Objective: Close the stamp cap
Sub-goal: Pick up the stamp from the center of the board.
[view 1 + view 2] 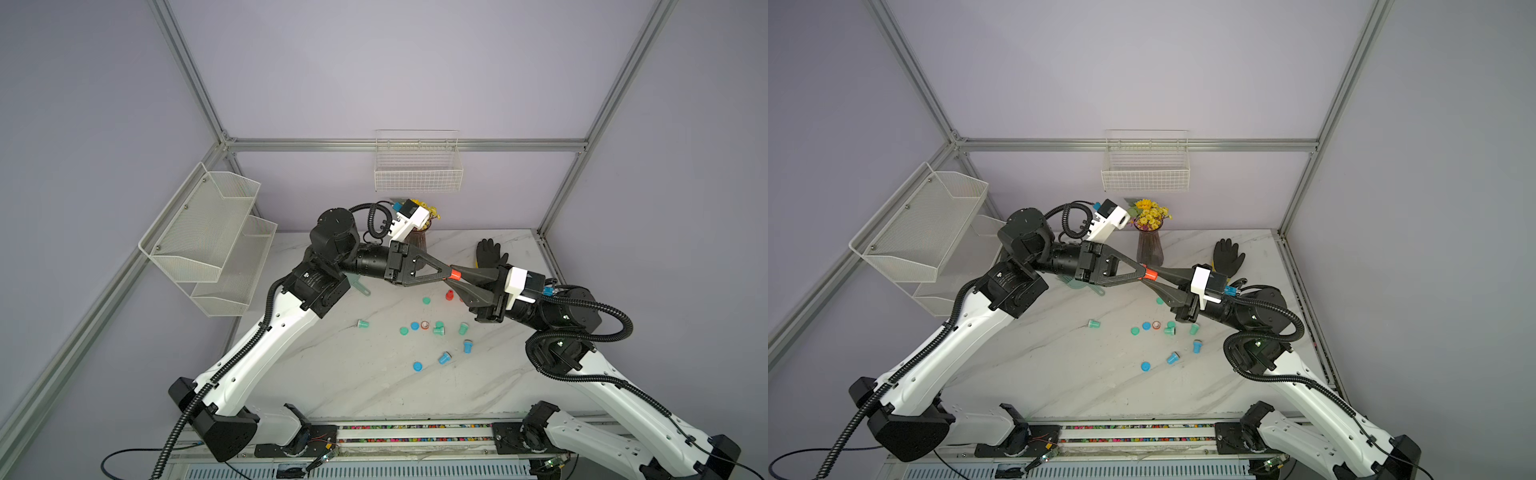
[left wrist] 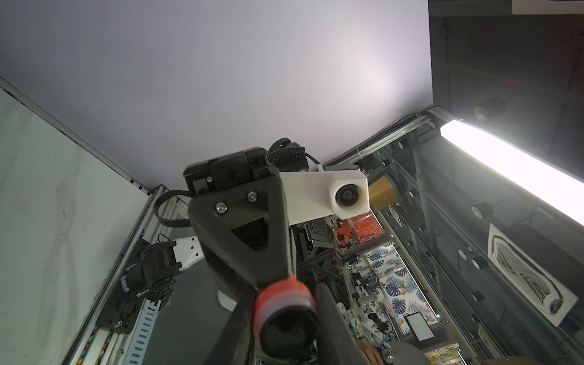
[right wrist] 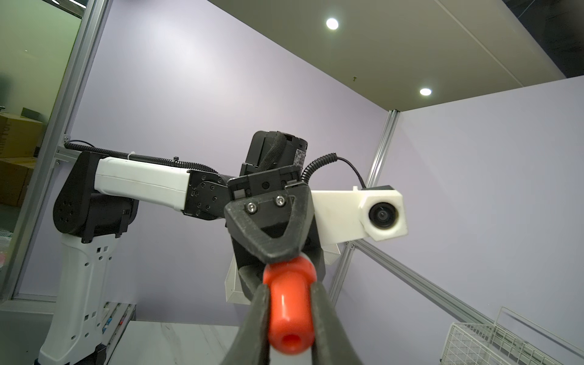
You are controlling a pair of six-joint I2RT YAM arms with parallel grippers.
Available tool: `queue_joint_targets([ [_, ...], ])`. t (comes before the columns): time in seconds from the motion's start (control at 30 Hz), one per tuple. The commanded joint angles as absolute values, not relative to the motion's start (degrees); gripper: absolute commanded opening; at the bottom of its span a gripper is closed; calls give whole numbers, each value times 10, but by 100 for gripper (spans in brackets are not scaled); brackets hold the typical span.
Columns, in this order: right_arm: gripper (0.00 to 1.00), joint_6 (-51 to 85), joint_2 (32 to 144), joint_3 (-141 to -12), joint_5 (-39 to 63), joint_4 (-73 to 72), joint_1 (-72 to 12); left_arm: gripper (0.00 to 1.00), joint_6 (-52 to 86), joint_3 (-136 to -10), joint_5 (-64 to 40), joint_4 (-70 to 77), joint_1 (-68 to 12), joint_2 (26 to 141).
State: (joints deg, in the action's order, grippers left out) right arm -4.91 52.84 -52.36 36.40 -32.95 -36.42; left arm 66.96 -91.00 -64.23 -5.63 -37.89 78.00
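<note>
One mesh rack (image 1: 926, 224), left wall; wire basket (image 1: 1145, 178), far wall; vase (image 1: 1149, 249) below it holding yellow flowers (image 1: 1150, 214). One red stamp (image 1: 456, 274) aloft over the table (image 1: 332, 374), far centre, left gripper (image 1: 449, 273) and right gripper (image 1: 451, 275) both clamped on it from opposite sides.

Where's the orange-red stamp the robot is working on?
In both top views the orange-red plastic stamp is in mid-air above the white marble table, gripped by the left pincer and right pincer.
</note>
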Motion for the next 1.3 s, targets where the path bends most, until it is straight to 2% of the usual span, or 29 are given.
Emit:
queue_joint_targets([
  [0.0,22,-40,528,-544,377,-349,-366,24,674,-908,-654,-43,-379,772],
  [0.07,21,-40,528,-547,379,-346,-366,24,674,-908,-656,-42,-380,774],
  [0.27,5,-42,526,-549,369,-328,-366,27,663,-907,-651,-55,-361,772],
  [0.5,1,-40,509,-543,345,-284,-366,58,644,-864,-617,-72,-264,732],
  [0.6,0,-43,498,-539,314,-243,-366,64,639,-838,-609,-74,-229,721],
  [0.7,0,-47,488,-534,281,-195,-366,64,594,-828,-588,-126,-203,718],
  [0.73,0,-47,483,-531,263,-176,-366,64,551,-837,-565,-184,-197,720],
  [0.83,0,-47,476,-534,202,-109,-366,64,401,-892,-446,-395,-198,745],
  [0.9,0,-43,476,-544,151,-58,-366,63,343,-916,-355,-483,-200,759],
  [1.13,0,2,518,-580,14,78,-366,60,284,-902,-193,-536,-238,804],
  [1.27,0,17,551,-590,-46,135,-365,58,253,-935,-114,-584,-288,885],
])
